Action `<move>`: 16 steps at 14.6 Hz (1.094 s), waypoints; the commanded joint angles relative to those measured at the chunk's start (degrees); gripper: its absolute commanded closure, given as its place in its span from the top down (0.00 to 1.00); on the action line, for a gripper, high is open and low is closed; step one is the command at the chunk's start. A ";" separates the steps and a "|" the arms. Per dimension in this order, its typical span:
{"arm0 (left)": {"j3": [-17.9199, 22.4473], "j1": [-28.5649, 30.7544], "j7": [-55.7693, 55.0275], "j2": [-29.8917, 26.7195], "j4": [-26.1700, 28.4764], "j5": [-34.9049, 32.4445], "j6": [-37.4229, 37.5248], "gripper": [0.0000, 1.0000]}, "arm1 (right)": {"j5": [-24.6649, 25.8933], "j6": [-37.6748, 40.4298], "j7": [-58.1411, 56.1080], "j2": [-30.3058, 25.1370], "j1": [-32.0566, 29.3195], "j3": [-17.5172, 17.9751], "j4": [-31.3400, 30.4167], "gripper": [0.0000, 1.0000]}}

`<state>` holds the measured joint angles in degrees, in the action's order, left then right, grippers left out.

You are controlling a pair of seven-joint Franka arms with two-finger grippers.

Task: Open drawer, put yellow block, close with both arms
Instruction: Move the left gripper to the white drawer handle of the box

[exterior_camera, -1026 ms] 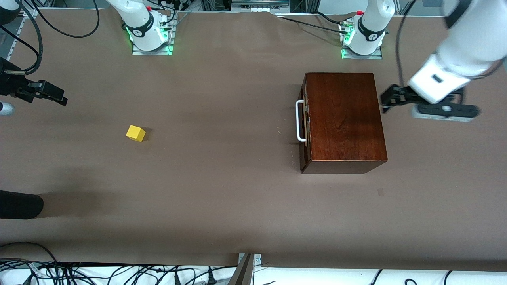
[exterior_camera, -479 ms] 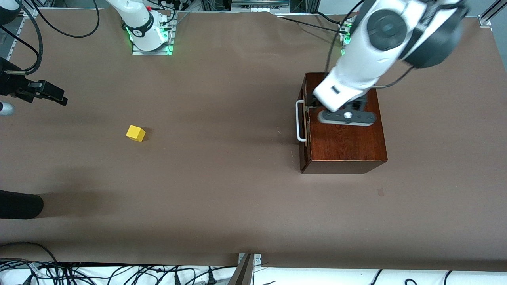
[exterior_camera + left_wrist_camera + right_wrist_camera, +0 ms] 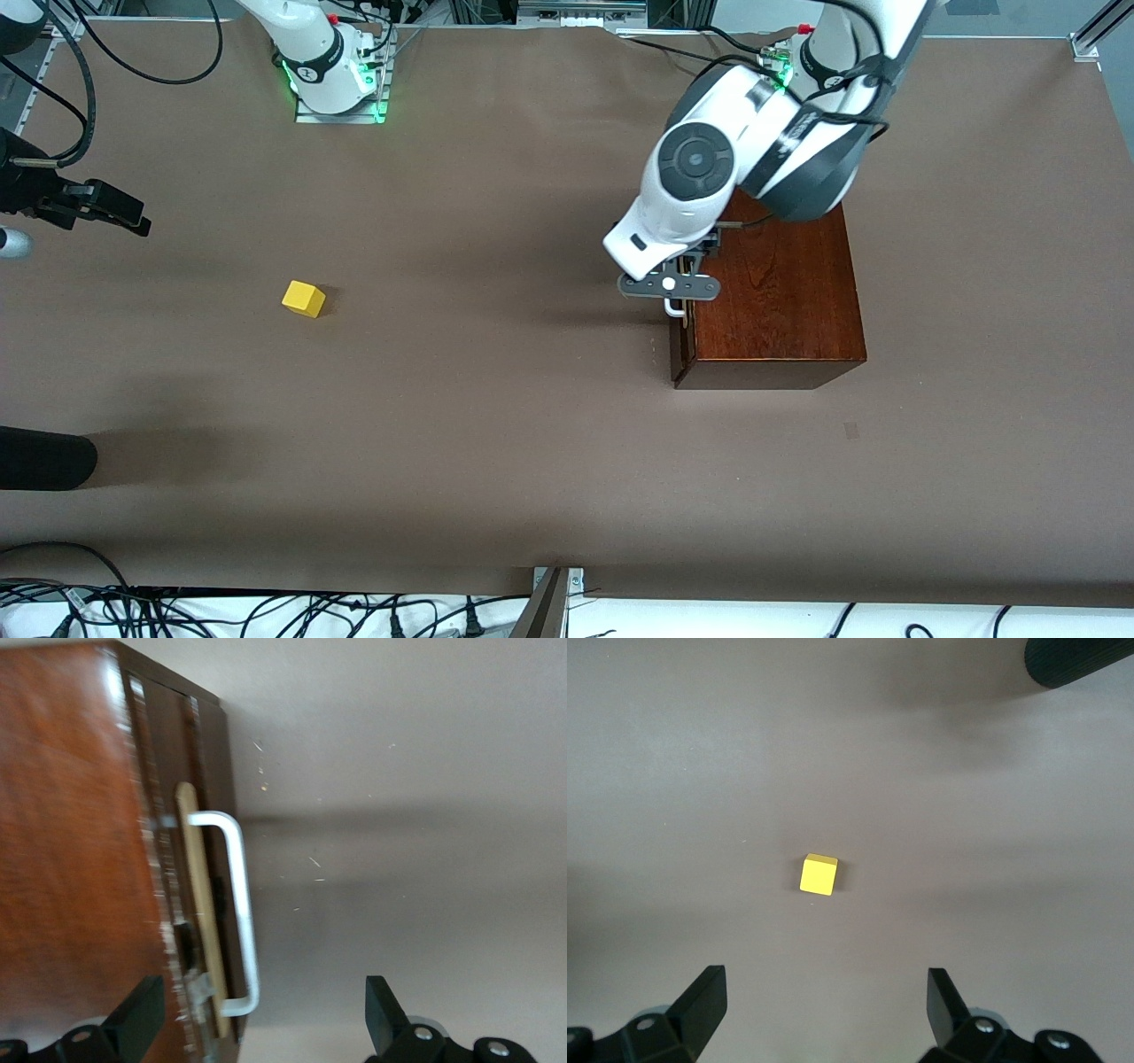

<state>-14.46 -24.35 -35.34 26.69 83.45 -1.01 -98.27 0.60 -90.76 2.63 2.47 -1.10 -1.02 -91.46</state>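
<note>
- Brown paper covers the surface (image 3: pixel 496 443), with cables along the edge nearest the front camera and both arms' green-lit bases along the edge farthest from it.
- The dark reddish-brown wooden box (image 3: pixel 780 301) sits toward the left arm's end of the surface, its drawer (image 3: pixel 199 904) pushed in; a thin strip of pale wood shows at the front.
- The white loop handle (image 3: pixel 241 912) stands out from the drawer's dark front.
- The left gripper (image 3: pixel 257 1028) hangs over the front edge of the box, right above the handle; its fingers (image 3: pixel 137 1019) are spread wide, one over the box top and one over the bare surface, grasping nothing.
- The yellow block (image 3: pixel 304 299) lies alone on the surface toward the right arm's end, well apart from the box.
- The right gripper (image 3: pixel 824 1014) waits in the air near its end of the surface, looking down on the block, fingers (image 3: pixel 700 997) released and empty.
</note>
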 commanded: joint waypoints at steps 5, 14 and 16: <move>0.22 -4.03 -2.01 5.20 -2.42 -6.55 -0.25 1.00 | 0.54 -0.03 0.71 -0.19 -0.84 0.93 0.14 1.00; 0.66 -3.86 -3.42 7.58 -1.54 -7.78 -1.57 1.00 | 0.54 -0.03 0.71 -0.10 -0.84 0.93 0.23 1.00; 0.66 -3.86 -3.50 7.93 -1.54 -7.70 -1.66 1.00 | 0.54 -0.03 0.71 -0.10 -0.84 0.93 0.23 1.00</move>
<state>-13.82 -27.88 -37.88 33.68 83.31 -6.88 -100.00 0.60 -90.77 2.63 2.48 -1.10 -1.02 -91.46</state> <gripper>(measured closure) 0.000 0.000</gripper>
